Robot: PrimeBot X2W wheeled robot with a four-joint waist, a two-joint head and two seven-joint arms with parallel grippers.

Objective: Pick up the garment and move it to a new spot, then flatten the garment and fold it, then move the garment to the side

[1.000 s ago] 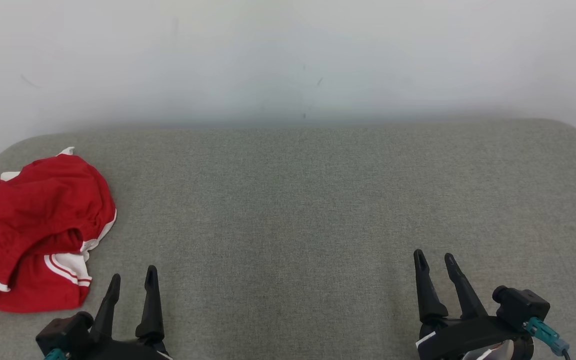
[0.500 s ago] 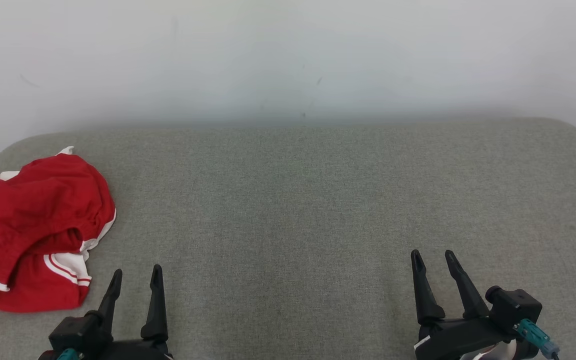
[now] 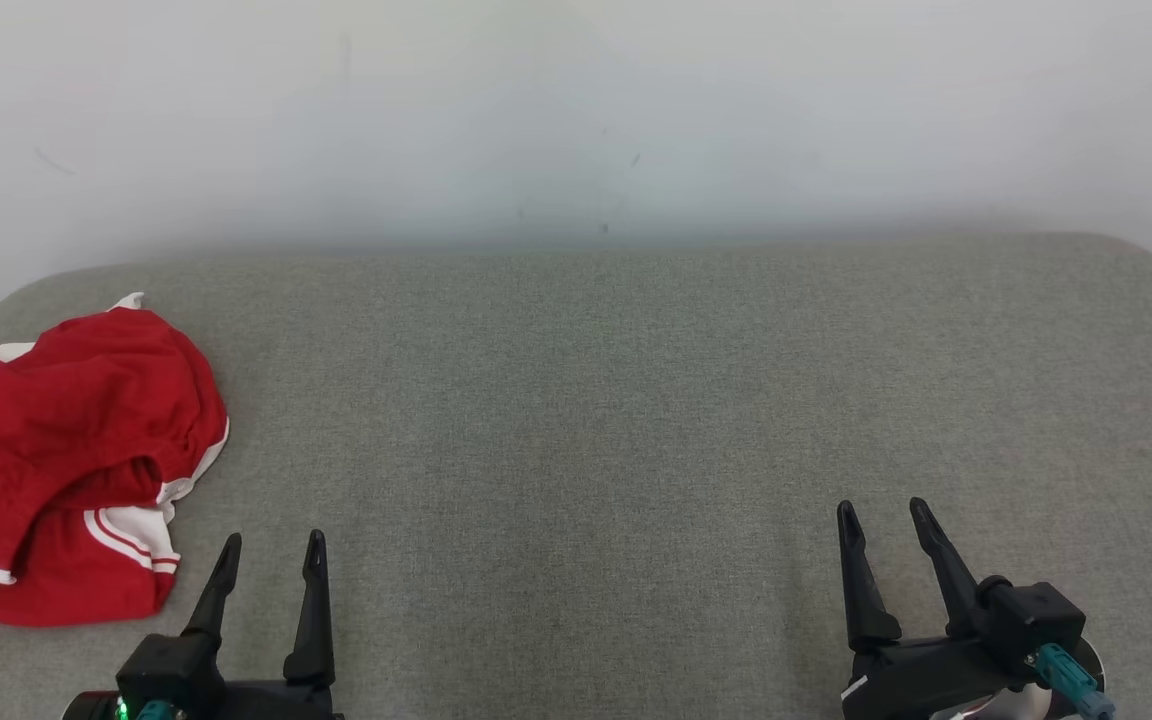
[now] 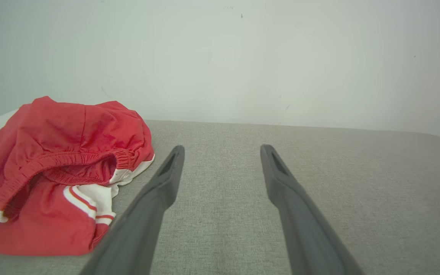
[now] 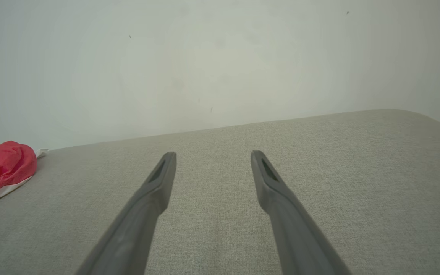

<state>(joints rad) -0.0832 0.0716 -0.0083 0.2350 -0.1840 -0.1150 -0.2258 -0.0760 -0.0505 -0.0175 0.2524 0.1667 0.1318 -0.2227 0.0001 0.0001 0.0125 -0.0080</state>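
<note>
The left claw (image 3: pixel 274 538) sat low at the left and the right claw (image 3: pixel 882 505) low at the right, each with its two long dark fingers (image 3: pixel 313 610) spread apart, pointing forward, gripping nothing

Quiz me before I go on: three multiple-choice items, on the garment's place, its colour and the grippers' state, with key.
1. Where on the grey surface does the garment lie? A. far left B. centre C. far right
2. Its colours? A. blue and yellow B. red with white trim C. all black
3. The left gripper and right gripper are: A. both open, empty B. both shut on cloth C. crossed
Key: A, it lies at the head view's left edge; B, red cloth, white stripes; A, fingers spread, nothing between.
</note>
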